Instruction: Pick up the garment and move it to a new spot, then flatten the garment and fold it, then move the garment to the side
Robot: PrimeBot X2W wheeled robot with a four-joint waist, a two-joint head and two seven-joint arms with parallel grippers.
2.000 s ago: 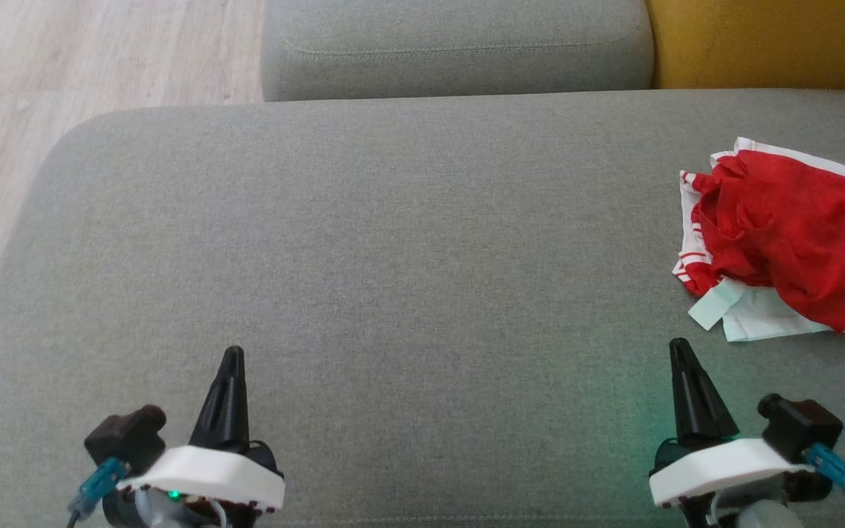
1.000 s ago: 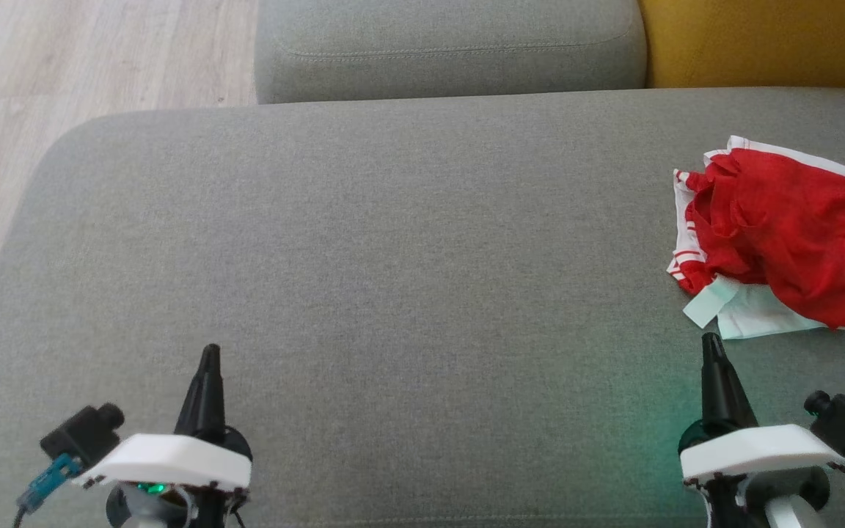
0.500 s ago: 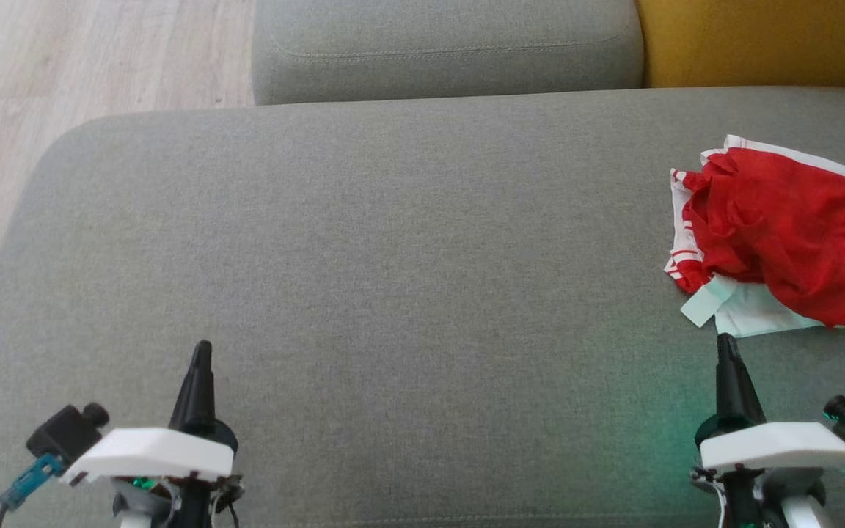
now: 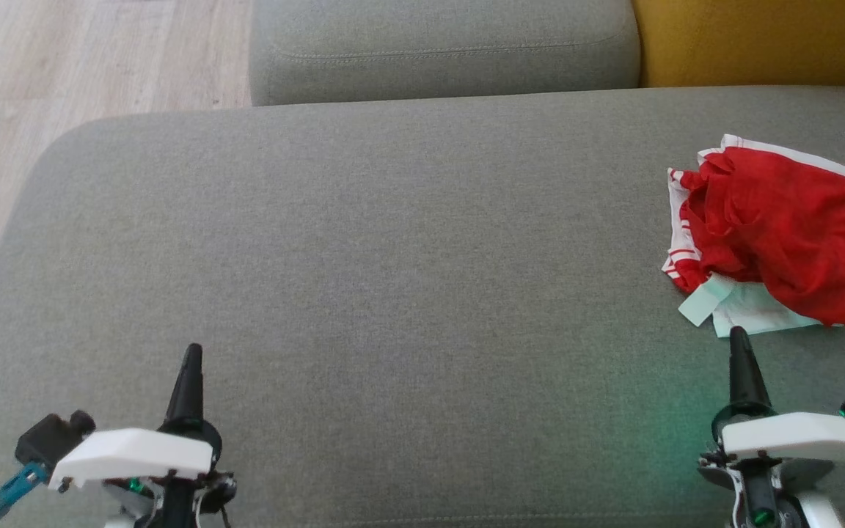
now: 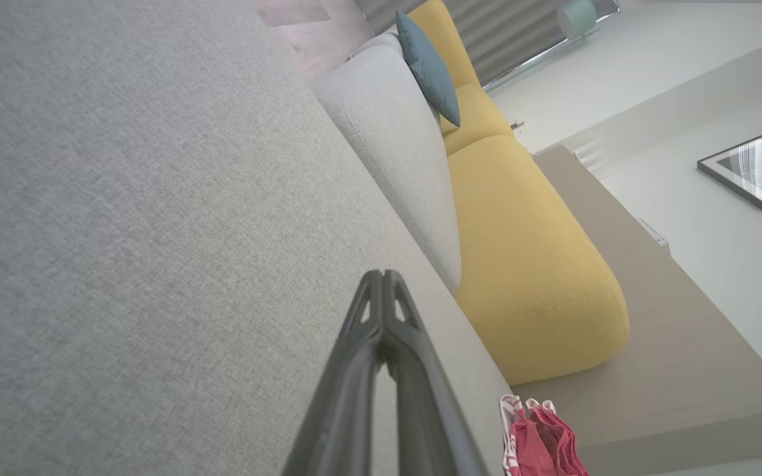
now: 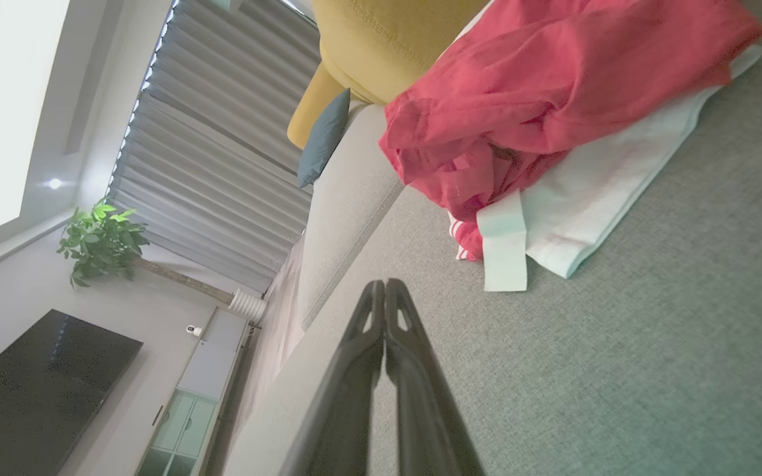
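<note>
The garment (image 4: 774, 227) is a crumpled red piece with white trim and red stripes, lying at the right edge of the grey sofa seat (image 4: 393, 242). The right wrist view shows the garment (image 6: 553, 112) close ahead, and the left wrist view shows the garment (image 5: 540, 443) far off at the bottom. My right gripper (image 4: 738, 339) is shut, its tip just short of the garment's white flap, empty. Near the seat's front left, my left gripper (image 4: 193, 352) is shut and holds nothing.
A grey back cushion (image 4: 437, 48) and a yellow cushion (image 4: 752, 40) sit behind the seat. Wooden floor (image 4: 63, 66) lies beyond the seat's left edge. A blue pillow (image 5: 430, 69) leans further along the sofa.
The head view has shifted slightly. My right gripper has moved right and forward toward the garment's white flap. My left gripper has drifted left and back. Both have stayed shut.
</note>
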